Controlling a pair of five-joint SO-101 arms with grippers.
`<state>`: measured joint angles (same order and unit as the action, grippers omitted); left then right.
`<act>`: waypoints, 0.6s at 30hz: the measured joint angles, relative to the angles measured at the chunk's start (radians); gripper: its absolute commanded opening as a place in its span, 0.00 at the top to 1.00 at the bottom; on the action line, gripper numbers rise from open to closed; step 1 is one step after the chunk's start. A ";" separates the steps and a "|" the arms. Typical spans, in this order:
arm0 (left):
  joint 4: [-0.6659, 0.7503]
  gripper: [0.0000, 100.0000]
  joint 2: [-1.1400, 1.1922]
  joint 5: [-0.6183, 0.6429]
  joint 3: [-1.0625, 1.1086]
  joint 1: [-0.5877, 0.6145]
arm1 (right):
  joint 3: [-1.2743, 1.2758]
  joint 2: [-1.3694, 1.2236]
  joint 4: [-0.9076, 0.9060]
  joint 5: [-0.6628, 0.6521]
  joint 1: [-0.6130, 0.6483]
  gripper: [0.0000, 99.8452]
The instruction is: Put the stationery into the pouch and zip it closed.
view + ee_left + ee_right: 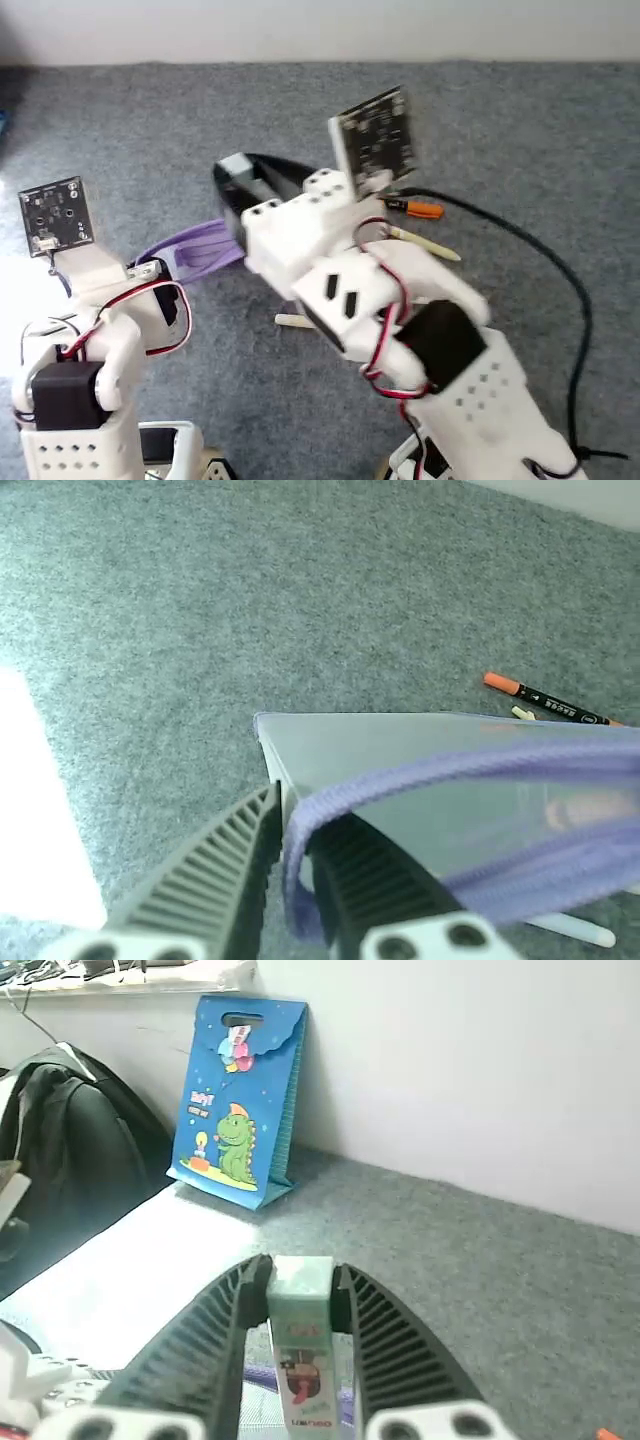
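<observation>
The high view looks steeply down from behind both arms onto the mat (520, 140). The left wrist view faces down, close over the left gripper (293, 810), the pouch (450, 780) and a pen (545, 700), both shared with the high view. The right wrist view faces level, past the right gripper (300, 1270) and box (302, 1340), toward a bag (240, 1100).

A grey, carpet-like cover lies over the table (560, 130), running back to a plain white wall (300, 30) along 12 o'clock. A black cable (585, 330) curves over the cover from near the middle out towards 3 o'clock, then bends down to about 5 o'clock. A blue gift bag (238, 1110) with a green cartoon dinosaur and a scalloped top stands upright against the wall. Just beside it slumps a black bag (70, 1150) (possibly a garment; hard to tell). A bright white patch (150, 1270) borders the grey cover near them.
</observation>
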<state>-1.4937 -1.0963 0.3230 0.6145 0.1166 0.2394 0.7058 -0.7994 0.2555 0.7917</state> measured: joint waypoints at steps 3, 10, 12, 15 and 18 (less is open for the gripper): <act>0.000 0.99 0.000 0.000 0.000 0.000 | 0.086 -0.002 0.097 -0.029 0.057 0.99; 0.000 0.99 0.000 0.000 0.000 0.000 | 0.276 -0.002 0.288 -0.104 0.120 0.99; 0.000 0.99 0.000 0.000 0.000 0.000 | 0.325 -0.002 0.327 -0.138 0.123 0.99; 0.000 0.99 0.002 0.000 0.000 0.002 | 0.362 -0.002 0.362 -0.189 0.123 0.95; 0.000 0.99 0.002 0.000 0.000 0.002 | 0.365 -0.002 0.361 -0.201 0.124 0.86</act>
<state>-1.4937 -1.0948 0.3230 0.6145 0.1181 0.6045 0.7043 -0.4388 0.0545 0.9160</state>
